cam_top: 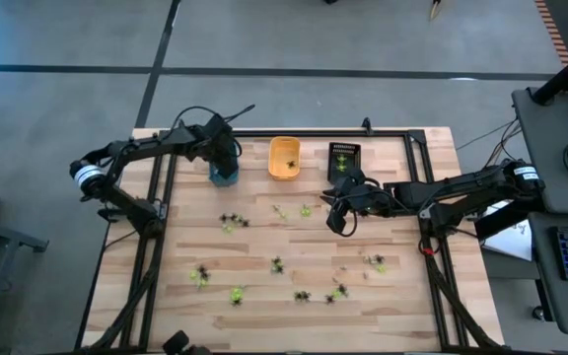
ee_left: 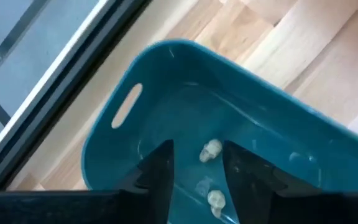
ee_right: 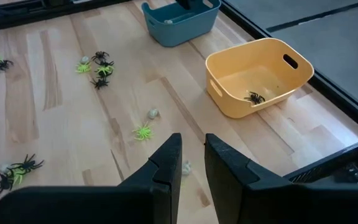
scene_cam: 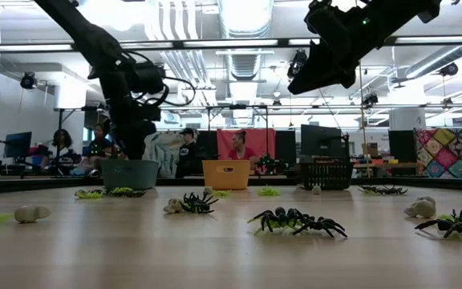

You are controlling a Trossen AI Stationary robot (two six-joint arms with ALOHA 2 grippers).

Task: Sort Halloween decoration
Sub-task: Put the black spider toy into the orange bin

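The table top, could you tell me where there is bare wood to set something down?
Free: the strip between the blue tray and the table's left edge, and the right corner beyond the black tray. Crowded: the middle and front, strewn with spiders, and under the right gripper. The left gripper occupies the blue tray.

grey floor (cam_top: pixel 57 39) with dark lines, bright ceiling lights (scene_cam: pixel 243 16), seated people (scene_cam: pixel 239 148) behind.
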